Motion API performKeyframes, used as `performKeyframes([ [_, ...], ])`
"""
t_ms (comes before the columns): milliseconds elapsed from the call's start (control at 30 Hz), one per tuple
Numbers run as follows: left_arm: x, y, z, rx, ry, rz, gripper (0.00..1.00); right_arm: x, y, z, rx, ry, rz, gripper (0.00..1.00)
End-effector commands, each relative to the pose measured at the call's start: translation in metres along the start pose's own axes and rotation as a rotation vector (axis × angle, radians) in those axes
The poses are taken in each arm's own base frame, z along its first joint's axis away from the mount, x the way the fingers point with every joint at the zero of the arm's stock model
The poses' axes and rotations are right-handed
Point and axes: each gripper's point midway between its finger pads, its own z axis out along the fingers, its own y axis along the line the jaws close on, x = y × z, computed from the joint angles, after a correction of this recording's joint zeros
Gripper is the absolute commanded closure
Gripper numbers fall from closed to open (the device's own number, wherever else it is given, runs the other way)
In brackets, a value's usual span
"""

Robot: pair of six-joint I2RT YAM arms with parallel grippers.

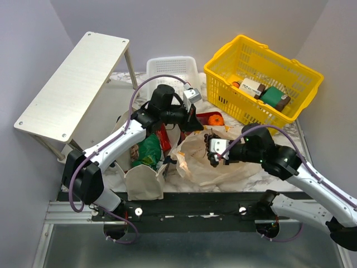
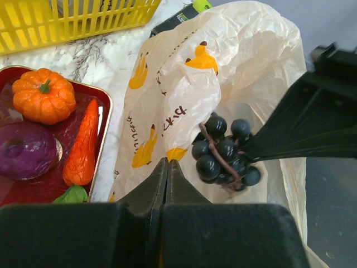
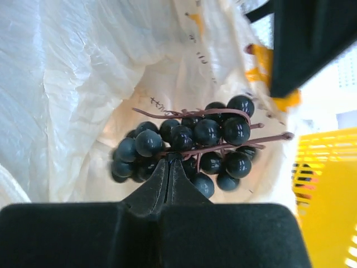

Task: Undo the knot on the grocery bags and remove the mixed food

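The thin peach-cream plastic bag (image 1: 201, 163) printed with orange fruit lies open on the table; no knot shows. My left gripper (image 1: 194, 121) is shut on the bag's rim (image 2: 167, 162). My right gripper (image 3: 170, 159) is shut on the stem of the dark grapes (image 3: 207, 134) and holds them in the bag's mouth (image 2: 223, 153). The beige canvas tote (image 1: 142, 183) stands at the left with a green snack bag (image 1: 149, 151) in it. A pumpkin (image 2: 43, 96), a carrot (image 2: 82, 148) and a purple onion (image 2: 25, 149) lie on a red tray (image 2: 107, 106).
A yellow basket (image 1: 245, 39) at the back right holds a white box (image 1: 252, 86) and a green box (image 1: 273, 96). A white basket (image 1: 170, 67) stands at the back middle and a white shelf (image 1: 72, 89) at the left. A black-and-green box (image 2: 184, 17) lies to the right of the plastic bag.
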Motion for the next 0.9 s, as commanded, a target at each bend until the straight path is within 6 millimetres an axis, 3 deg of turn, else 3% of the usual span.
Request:
performKeyframes([
  [0, -0.001, 0.004, -0.007, -0.042, 0.004, 0.027, 0.93, -0.01, -0.003, -0.042, 0.044, -0.011, -0.022, 1.0],
  [33, -0.001, 0.004, -0.007, -0.039, 0.004, 0.023, 0.76, -0.014, -0.006, -0.049, 0.067, -0.023, -0.028, 1.0],
  [100, -0.004, -0.001, -0.009, -0.021, -0.007, 0.033, 0.6, -0.023, -0.012, -0.066, 0.127, -0.06, -0.027, 1.0],
  [133, -0.007, -0.005, -0.011, 0.0, -0.011, 0.05, 0.45, -0.031, -0.02, -0.076, 0.163, -0.078, -0.012, 1.0],
  [233, -0.018, -0.019, -0.017, 0.059, -0.024, 0.095, 0.22, -0.043, -0.04, -0.091, 0.229, -0.101, 0.02, 1.0],
  [333, -0.038, -0.039, -0.024, 0.142, -0.052, 0.138, 0.09, -0.056, -0.071, -0.102, 0.326, -0.105, 0.014, 0.99],
  [400, -0.056, -0.055, -0.03, 0.198, -0.085, 0.121, 0.09, -0.064, -0.093, -0.105, 0.405, -0.119, 0.01, 1.0],
  [467, -0.076, -0.065, -0.032, 0.233, -0.141, 0.142, 0.02, -0.065, -0.11, -0.101, 0.464, -0.114, -0.01, 1.0],
  [567, -0.097, -0.075, -0.034, 0.266, -0.193, 0.124, 0.02, -0.063, -0.124, -0.089, 0.509, -0.115, -0.015, 1.0],
  [700, -0.113, -0.069, -0.028, 0.243, -0.215, 0.111, 0.02, -0.075, -0.13, -0.073, 0.478, -0.168, 0.015, 1.0],
  [867, -0.115, -0.037, -0.014, 0.094, -0.23, 0.037, 0.02, -0.095, -0.141, -0.068, 0.466, -0.237, 0.026, 0.99],
])
